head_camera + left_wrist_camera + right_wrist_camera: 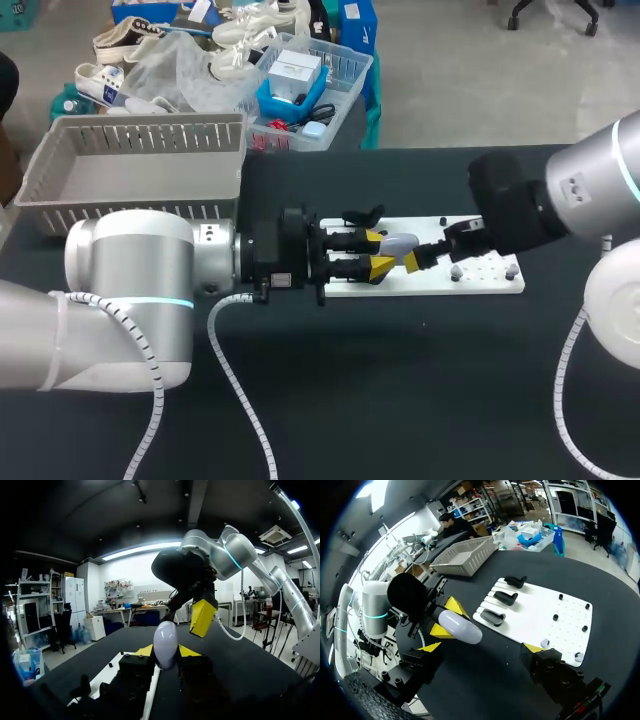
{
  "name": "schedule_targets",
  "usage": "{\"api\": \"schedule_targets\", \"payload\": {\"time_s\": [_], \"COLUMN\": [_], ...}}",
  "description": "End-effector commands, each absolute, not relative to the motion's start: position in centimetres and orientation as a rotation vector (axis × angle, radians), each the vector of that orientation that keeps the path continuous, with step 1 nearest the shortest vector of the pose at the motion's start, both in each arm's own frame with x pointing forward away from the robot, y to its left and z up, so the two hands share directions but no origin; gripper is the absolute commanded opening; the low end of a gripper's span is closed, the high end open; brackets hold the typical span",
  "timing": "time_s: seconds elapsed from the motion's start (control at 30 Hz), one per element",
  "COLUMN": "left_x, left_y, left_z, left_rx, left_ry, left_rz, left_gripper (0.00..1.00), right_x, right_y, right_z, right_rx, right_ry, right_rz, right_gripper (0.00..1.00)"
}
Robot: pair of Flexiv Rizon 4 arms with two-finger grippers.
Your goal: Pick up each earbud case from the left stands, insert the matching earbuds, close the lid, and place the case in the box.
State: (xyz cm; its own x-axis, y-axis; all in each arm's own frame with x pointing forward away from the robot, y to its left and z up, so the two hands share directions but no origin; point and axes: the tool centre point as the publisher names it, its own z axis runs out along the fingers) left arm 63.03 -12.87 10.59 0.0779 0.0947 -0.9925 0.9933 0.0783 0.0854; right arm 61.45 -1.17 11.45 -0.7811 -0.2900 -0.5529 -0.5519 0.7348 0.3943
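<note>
"Jaws on the left gripper [166, 652] are pinched onto the earbud case [165, 639], one yellow tip on each flank. They're holding it up above the white board [485, 278], just off the end with the black stands [506, 598]. See that?"

"Got it. And the right gripper [482, 649]?"

"Spread wide, holding nothing. The case sits ahead of it and off toward one finger, not centred in the gap. From overhead, one of its yellow tips is just beside the case, over the board."

"How would you expect that thing to behave?"

"Light, I'd guess. It looks like a rigid, glossy shell, rounded like a pebble. With slick curves against hard tips, it could squirt out or twist if squeezed off-centre. I'd take it across its narrower width, low on the body, leaving the lid end free. Where the lid seam runs I can't make out."

"Any earbuds in view?"

"A few pale bits [544, 643] among the pegs [555, 616] at the end of the board away from the stands, but they're too small to call. The box [140, 125], a grey slatted basket, stands well apart from the board, out beyond its stand end."
</note>
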Motion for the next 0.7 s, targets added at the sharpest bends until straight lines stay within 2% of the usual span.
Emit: {"api": "schedule_targets", "payload": {"time_s": [0.03, 0.7], "left_x": [62.94, 62.94], "left_y": [-12.92, -12.92], "left_z": [10.54, 10.54], "left_rx": [1.248, 1.248], "left_ry": [1.253, 1.253], "left_rz": [-1.039, -1.039], "left_gripper": [0.00, 0.00], "right_x": [61.83, 62.66], "right_y": [-1.07, -0.99], "right_z": [11.44, 11.22], "right_rx": [-0.647, -0.632], "right_ry": [2.476, 2.482], "right_rz": [0.777, 0.764], "right_gripper": [1.00, 1.00]}}
